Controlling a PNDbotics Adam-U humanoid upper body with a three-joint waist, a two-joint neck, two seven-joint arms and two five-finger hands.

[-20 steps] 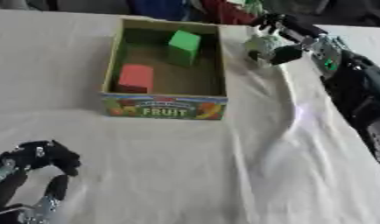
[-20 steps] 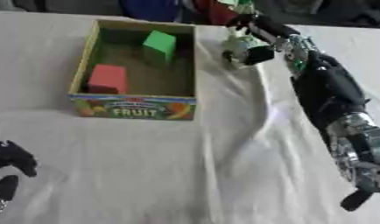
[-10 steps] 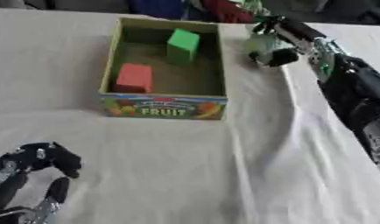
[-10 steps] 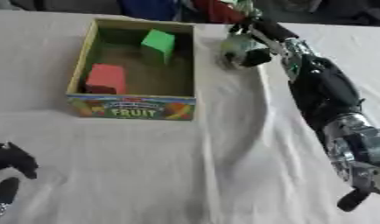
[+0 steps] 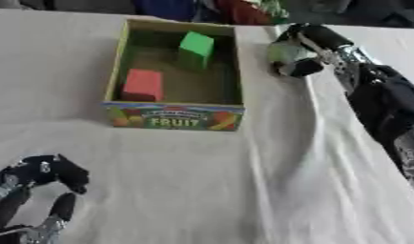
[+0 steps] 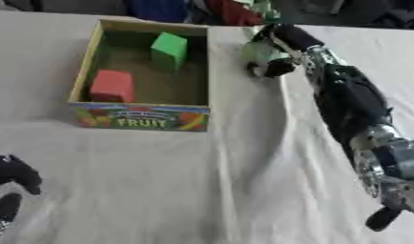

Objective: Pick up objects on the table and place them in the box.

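A cardboard fruit box [image 5: 174,116] stands on the white cloth, open at the top. Inside it lie a red block [image 5: 143,85] at the left and a green block [image 5: 195,46] toward the back. Just right of the box's far corner, my right hand [image 5: 298,47] is curled round a pale green object [image 5: 281,50], resting on the cloth. My left hand [image 5: 35,190] rests at the lower left corner with its fingers relaxed and holding nothing.
Blue, red and green items [image 5: 219,9] lie along the far edge behind the box. My right arm [image 6: 352,109] stretches down the right side of the table. White cloth [image 5: 243,190] lies wrinkled in front of the box.
My right hand has come down and closed round the pale green object near the box's far right corner. The left hand stays put.
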